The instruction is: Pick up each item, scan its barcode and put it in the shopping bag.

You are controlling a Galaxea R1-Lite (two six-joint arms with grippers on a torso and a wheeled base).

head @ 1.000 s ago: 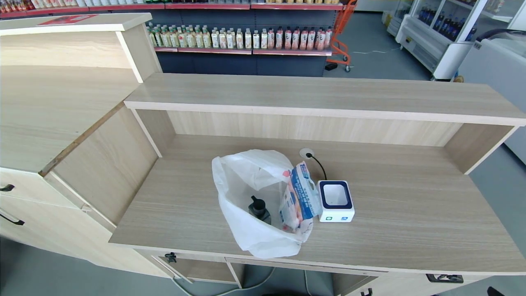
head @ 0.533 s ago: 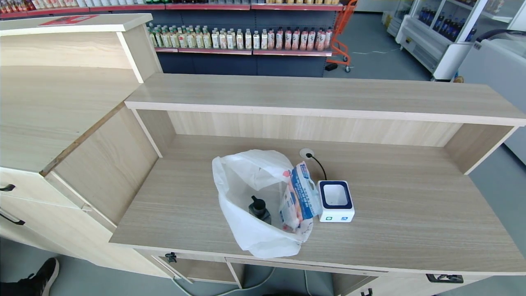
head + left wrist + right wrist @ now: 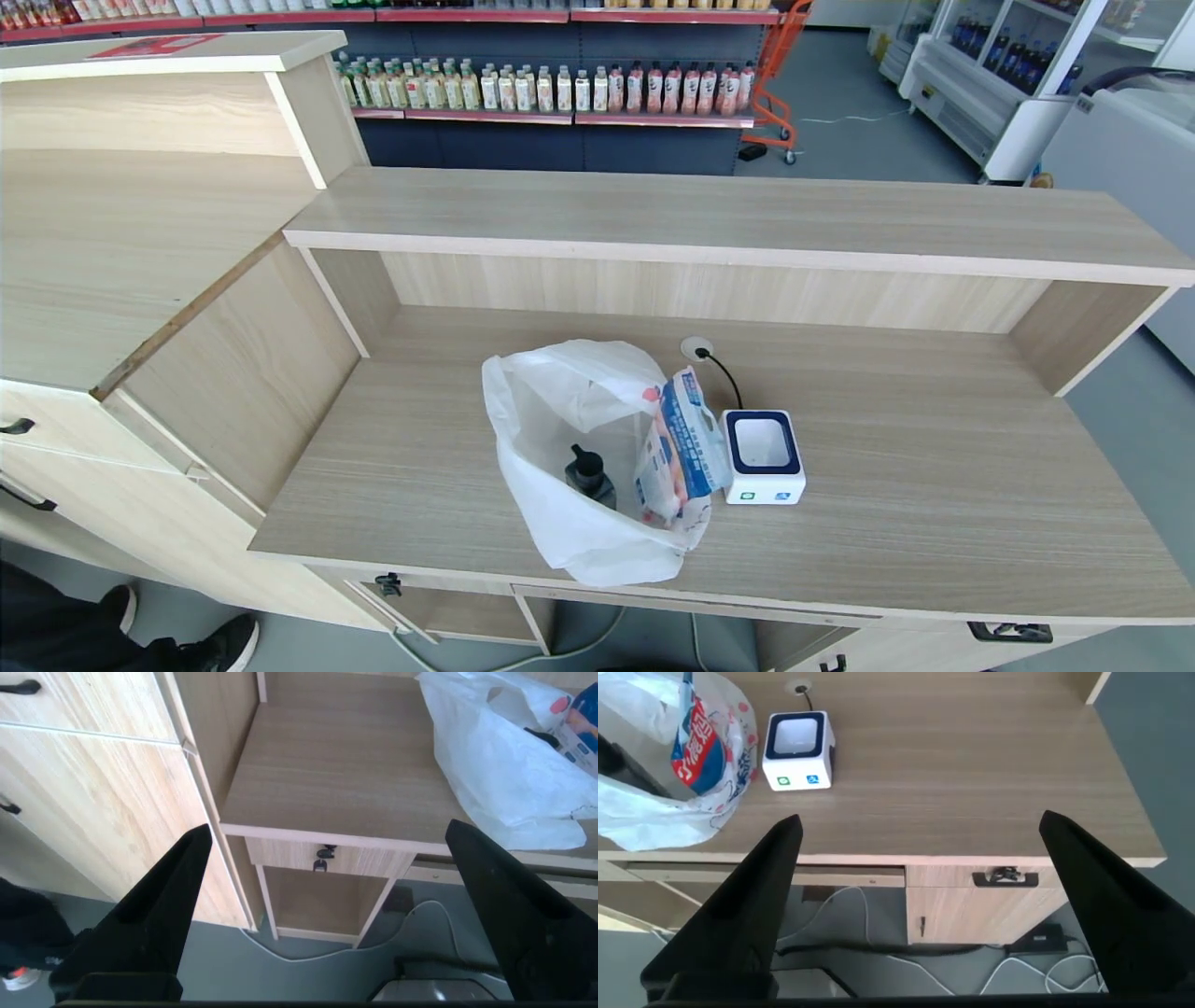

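The white bag (image 3: 560, 537) stands open on the worktop (image 3: 934, 485), just beside the scanner (image 3: 763, 457), which sits to its right. Inside the bag a dark pump bottle (image 3: 588, 478) stands upright, and a printed packet (image 3: 686, 443) leans against the side nearest the scanner. A black cable (image 3: 724, 373) runs from the scanner to a hole behind it. The left pincer (image 3: 327, 829) and right pincer (image 3: 920, 819) are both spread wide and empty, held off the worktop's near edge.
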